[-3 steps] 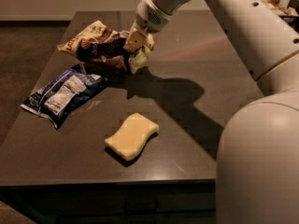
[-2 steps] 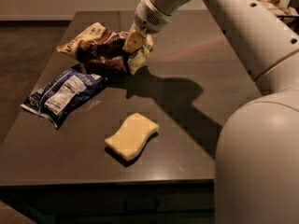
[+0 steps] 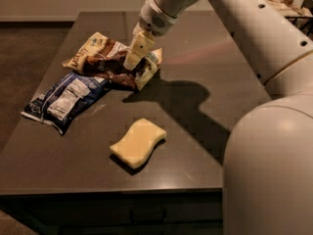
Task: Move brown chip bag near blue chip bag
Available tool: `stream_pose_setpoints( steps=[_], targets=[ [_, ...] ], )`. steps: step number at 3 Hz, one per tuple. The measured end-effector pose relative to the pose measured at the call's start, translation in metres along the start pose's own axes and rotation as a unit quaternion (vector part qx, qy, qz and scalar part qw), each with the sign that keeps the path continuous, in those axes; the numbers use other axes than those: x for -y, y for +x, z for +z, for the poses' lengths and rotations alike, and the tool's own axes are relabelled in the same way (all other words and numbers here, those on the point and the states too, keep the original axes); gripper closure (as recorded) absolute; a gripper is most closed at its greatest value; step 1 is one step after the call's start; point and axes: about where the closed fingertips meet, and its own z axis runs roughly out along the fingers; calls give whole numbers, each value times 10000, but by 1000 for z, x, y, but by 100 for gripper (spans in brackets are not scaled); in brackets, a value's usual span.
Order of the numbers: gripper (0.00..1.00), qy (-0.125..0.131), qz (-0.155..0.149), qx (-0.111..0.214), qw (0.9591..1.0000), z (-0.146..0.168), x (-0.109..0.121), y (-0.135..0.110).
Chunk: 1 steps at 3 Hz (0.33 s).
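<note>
The brown chip bag [image 3: 100,58], dark brown with cream ends, lies crumpled at the back left of the dark table [image 3: 210,97]. Its near edge touches the far end of the blue chip bag [image 3: 66,98], which lies flat to the front left of it. My gripper [image 3: 136,53] reaches down from the upper right. It is open over the right part of the brown bag, whose right end [image 3: 149,67] sticks out past the fingers.
A pale-yellow wavy sponge [image 3: 138,142] lies near the table's front edge, right of the blue bag. My arm's large white body [image 3: 274,155] fills the right side. The table's left edge drops to the floor [image 3: 24,53].
The gripper has opened and the brown bag has sagged slightly toward the front, bringing the bag against the blue bag. The blue bag and the sponge have not moved.
</note>
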Motion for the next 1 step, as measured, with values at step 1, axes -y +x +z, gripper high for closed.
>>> stream_pose_setpoints(
  steps=[1],
  targets=[
    [0,-1,0,0,10000,0,0,0]
  ],
)
